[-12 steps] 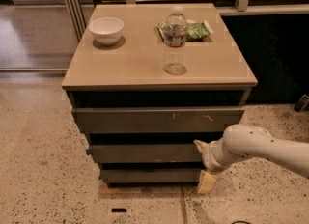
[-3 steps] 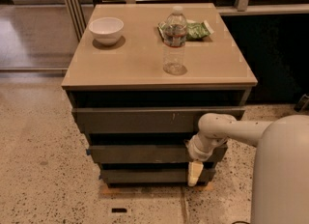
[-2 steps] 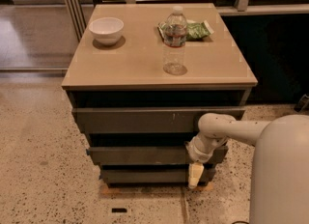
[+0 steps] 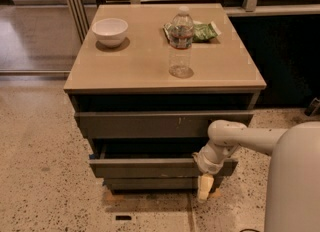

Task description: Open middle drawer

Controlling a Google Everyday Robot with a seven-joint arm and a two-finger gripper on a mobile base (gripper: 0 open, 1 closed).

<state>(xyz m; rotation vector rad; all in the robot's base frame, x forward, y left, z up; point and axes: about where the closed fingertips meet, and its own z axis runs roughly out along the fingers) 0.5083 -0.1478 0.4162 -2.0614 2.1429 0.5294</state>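
Observation:
The middle drawer (image 4: 150, 167) is a dark grey-brown flat front with a small blue bit at its left end. It sits below the widest, scratched top front (image 4: 160, 124) and above the narrowest bottom front (image 4: 150, 183). It stands pulled out a little, with a dark gap above it. My gripper (image 4: 204, 188) hangs at the drawer's right end, its pale tip pointing down in front of the bottom front. My white arm (image 4: 240, 137) reaches in from the right.
On the cabinet top (image 4: 125, 71) stand a white bowl (image 4: 110, 30), a clear water bottle (image 4: 180, 43) and a green snack bag (image 4: 202, 31). My white body (image 4: 295, 181) fills the lower right. Speckled floor (image 4: 40, 176) lies around the cabinet.
The middle drawer front has slid out a little toward the camera and the dark gap above it has widened. My gripper has moved slightly lower with it.

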